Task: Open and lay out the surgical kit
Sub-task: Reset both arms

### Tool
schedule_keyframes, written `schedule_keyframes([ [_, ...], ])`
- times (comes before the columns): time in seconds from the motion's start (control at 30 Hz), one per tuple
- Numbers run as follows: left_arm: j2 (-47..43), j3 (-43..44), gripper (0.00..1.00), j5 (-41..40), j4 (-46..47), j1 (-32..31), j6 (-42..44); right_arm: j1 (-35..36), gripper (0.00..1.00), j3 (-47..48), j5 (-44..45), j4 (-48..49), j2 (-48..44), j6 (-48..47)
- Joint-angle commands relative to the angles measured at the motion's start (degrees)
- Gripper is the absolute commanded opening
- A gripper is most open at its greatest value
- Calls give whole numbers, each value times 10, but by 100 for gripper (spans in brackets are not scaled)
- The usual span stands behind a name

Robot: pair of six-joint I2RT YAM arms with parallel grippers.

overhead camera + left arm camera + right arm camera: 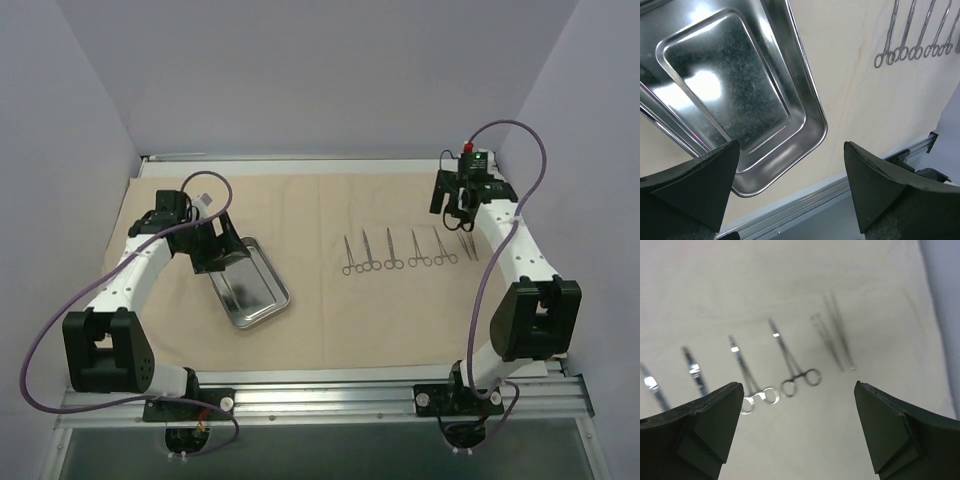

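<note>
The beige cloth wrap (400,310) lies spread flat over the table. The shiny steel tray (255,285) sits empty on its left part, turned at an angle. Several slim metal instruments (392,252) lie in a row on the right part, ring handles toward the near side. The rightmost piece (468,247) looks like tweezers without rings. My left gripper (215,248) is open and empty over the tray's far end; the tray (730,85) fills the left half of the left wrist view. My right gripper (455,205) is open and empty above the far right end of the row (795,367).
A metal rail (320,395) runs along the table's near edge and shows in the left wrist view (815,200). White walls close in the left, the right and the back. A purple cable (530,140) loops off each arm.
</note>
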Motion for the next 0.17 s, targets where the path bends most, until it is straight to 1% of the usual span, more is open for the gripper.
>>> schedule_keyframes([
  [0.0, -32, -22, 94, 30, 58, 3, -29, 77, 100, -49, 13, 6, -49, 108],
  [0.03, -36, -29, 94, 32, 69, 4, -38, 91, 100, -93, 9, 27, -72, 123],
  [0.07, -36, -34, 94, 41, 78, 3, -41, 100, 100, -110, -14, 29, -76, 136],
  [0.1, -36, -34, 94, 42, 84, 3, -41, 117, 100, -123, 5, 29, -84, 171],
  [0.13, -37, -35, 94, 46, 90, 3, -49, 130, 100, -150, 21, 47, -94, 179],
])
